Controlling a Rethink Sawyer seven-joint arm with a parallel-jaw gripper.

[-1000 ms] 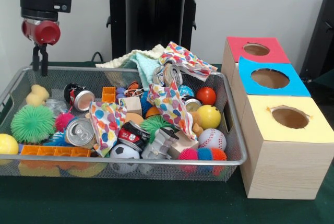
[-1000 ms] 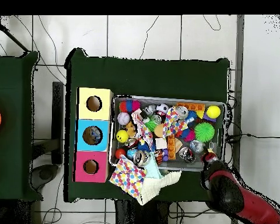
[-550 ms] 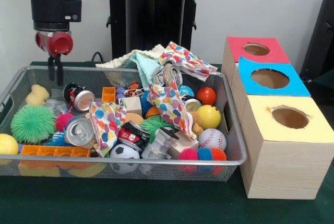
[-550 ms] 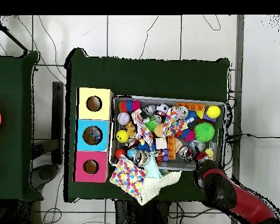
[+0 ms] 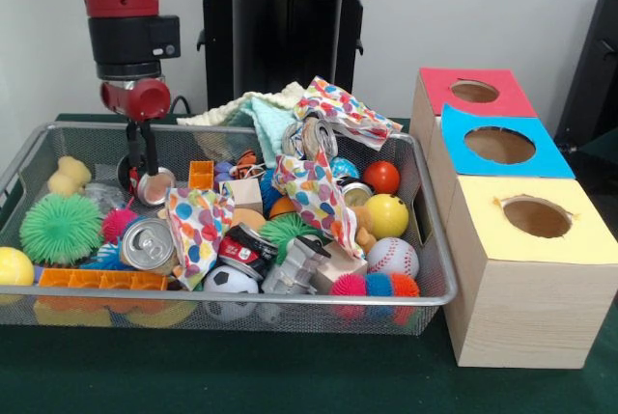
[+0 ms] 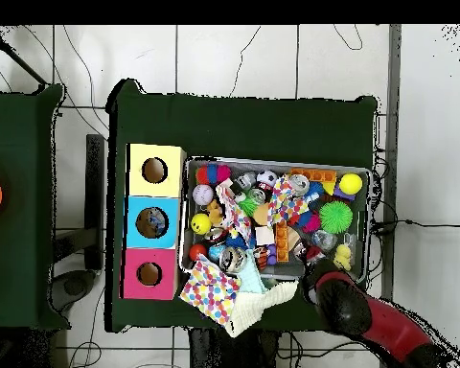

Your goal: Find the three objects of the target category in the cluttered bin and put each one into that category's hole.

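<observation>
Nearest the front camera: dark green cloth-covered table (image 5: 290,385), w/ a silver wire-mesh bin (image 5: 241,300) on it. Along the bin's near edge, L to R in front view: yellow ball (image 5: 14,265), orange plastic brick strip (image 5: 101,279), black-and-white mini soccer ball (image 5: 230,284), grey toy block (image 5: 294,267), pink-blue-orange spiky ball (image 5: 377,286), white baseball (image 5: 392,257). Just behind: green spiky ball (image 5: 60,228), silver drink can lying on its side (image 5: 147,243), dotted multicolour cloth (image 5: 198,226), red-black crushed can (image 5: 246,250).

Beside the bin, R in front view, three wooden boxes w/ round holes, touching in a row: yellow-topped box (image 5: 531,269) nearest, blue-topped box (image 5: 499,149) mid, red-topped box (image 5: 473,94) farthest.

Mid bin: yellow smooth ball (image 5: 386,214), red ball (image 5: 381,177), orange cube (image 5: 201,175), second dotted cloth (image 5: 314,192) draped over clutter.

Far part of bin: dark can w/ silver end (image 5: 147,182) on its side. Red-black arm's gripper (image 5: 141,149) is right above it, thin black fingers (image 5: 150,149) close together, tips at the can; can't tell if touching. Pale green cloth (image 5: 256,115) hangs over far rim.
</observation>
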